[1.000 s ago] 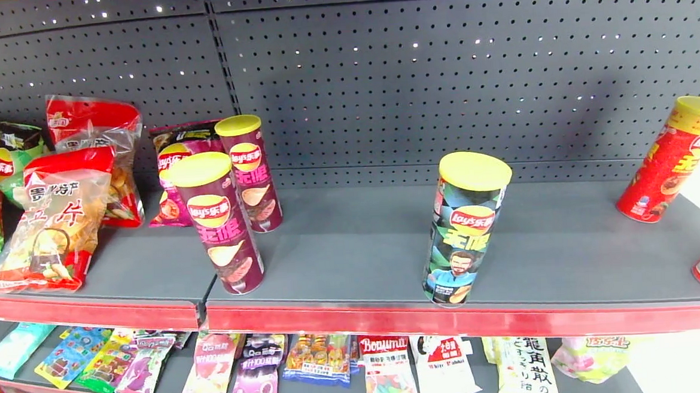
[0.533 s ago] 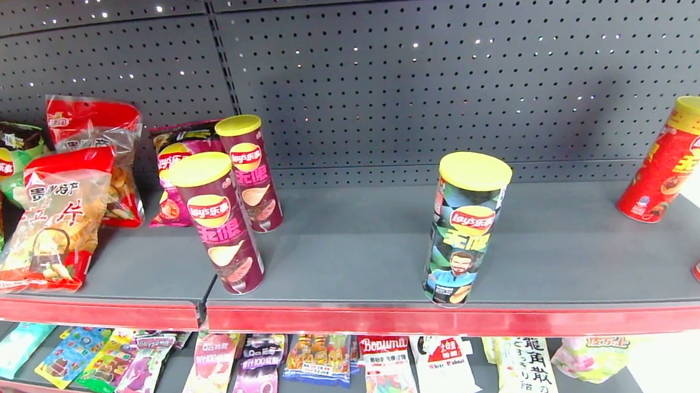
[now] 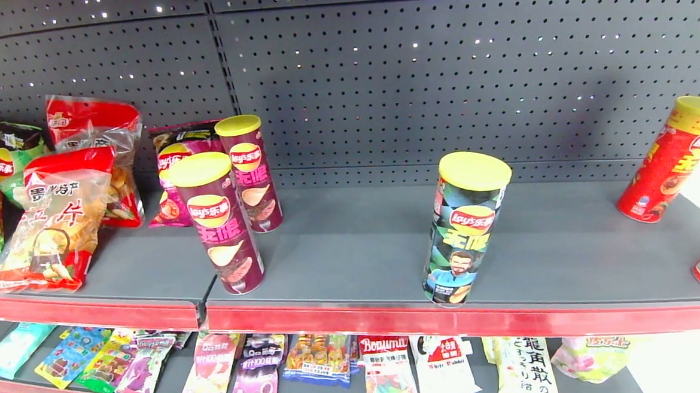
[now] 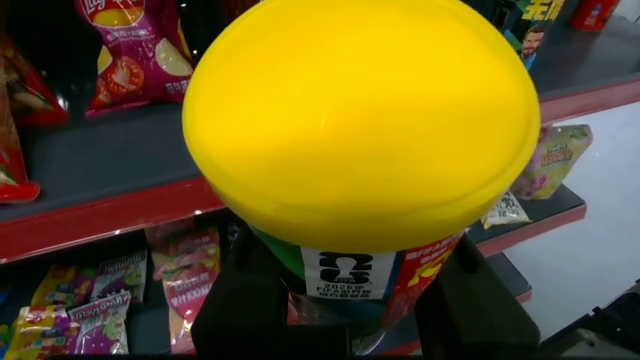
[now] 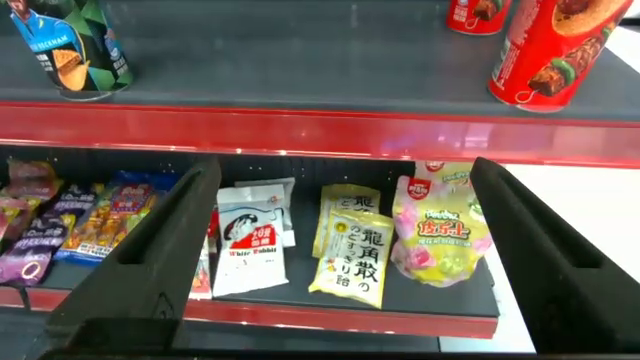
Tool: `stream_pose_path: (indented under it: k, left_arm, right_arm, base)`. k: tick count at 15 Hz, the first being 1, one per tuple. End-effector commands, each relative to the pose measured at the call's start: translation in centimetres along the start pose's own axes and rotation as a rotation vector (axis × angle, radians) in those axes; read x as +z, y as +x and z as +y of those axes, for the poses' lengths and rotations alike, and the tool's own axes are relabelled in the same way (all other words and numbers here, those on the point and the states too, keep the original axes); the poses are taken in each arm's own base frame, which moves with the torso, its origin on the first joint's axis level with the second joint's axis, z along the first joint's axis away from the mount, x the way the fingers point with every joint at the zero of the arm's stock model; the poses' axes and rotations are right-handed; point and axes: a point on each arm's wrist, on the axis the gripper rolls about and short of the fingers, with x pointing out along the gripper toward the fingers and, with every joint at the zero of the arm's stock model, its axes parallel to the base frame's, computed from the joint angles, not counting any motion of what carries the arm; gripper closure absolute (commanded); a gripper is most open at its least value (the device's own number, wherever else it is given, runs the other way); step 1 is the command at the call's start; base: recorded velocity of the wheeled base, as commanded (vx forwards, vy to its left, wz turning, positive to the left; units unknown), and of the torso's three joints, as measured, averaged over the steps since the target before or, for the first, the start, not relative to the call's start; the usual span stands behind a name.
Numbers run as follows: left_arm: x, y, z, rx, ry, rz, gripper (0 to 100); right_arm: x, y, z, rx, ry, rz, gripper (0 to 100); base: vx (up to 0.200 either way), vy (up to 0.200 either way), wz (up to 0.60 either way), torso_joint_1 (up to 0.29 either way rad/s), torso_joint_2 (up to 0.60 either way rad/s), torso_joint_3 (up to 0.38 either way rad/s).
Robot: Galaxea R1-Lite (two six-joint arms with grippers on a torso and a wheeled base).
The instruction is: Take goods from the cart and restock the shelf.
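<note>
Lifting the chip can (image 4: 360,130) above the red front lip before pushing it in seems the key to this step. The left gripper (image 4: 360,305) is clamped on the can's body, its dark fingers on either side below the lid, and it holds the can upright in front of the shelving, not yet on it. The can is a tall tube with a broad, smooth yellow lid and a green and red label. It is probably top-heavy to set down, so the base should land flat.

On the top shelf (image 3: 358,244), snack bags (image 3: 57,218) crowd the left end, followed by two purple cans (image 3: 216,221). The bare stretch between these and the green can (image 3: 468,226) looks like the safest landing place. A red can (image 3: 668,159) stands far right. The right gripper (image 5: 345,170) hangs spread wide and empty near the lower shelf.
</note>
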Motion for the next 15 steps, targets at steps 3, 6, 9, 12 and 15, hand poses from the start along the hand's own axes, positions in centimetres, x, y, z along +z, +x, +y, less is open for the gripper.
stream_pose_path:
  k: [3, 6, 9, 12, 15]
  left_arm:
    - [-0.03, -0.14, -0.06, 0.003, 0.003, -0.008, 100]
    - [-0.03, -0.14, -0.06, 0.003, 0.004, -0.008, 100]
    - [-0.02, -0.07, -0.02, 0.003, 0.001, -0.004, 100]
    - [0.19, -0.09, -0.03, 0.003, 0.003, -0.008, 100]
    - [0.36, -0.09, -0.02, 0.008, 0.004, -0.011, 100]
  right_arm:
    - [0.03, -0.01, 0.00, 0.000, 0.000, 0.000, 0]
    - [0.03, -0.01, 0.00, 0.000, 0.001, 0.000, 0]
    - [-0.01, 0.01, 0.00, 0.000, 0.000, 0.001, 0]
    - [0.03, -0.01, 0.00, 0.000, 0.000, 0.000, 0]
    - [-0.01, 0.01, 0.00, 0.000, 0.001, 0.001, 0]
  base:
    - [0.000, 0.000, -0.40, 0.002, 0.00, -0.002]
    - [0.000, 0.000, -0.60, 0.005, 0.00, -0.001]
    - [0.000, 0.000, -0.60, 0.005, 0.00, 0.002]
    - [0.000, 0.000, -0.20, 0.002, 0.00, -0.001]
    - [0.000, 0.000, 0.00, 0.000, 0.00, 0.000]
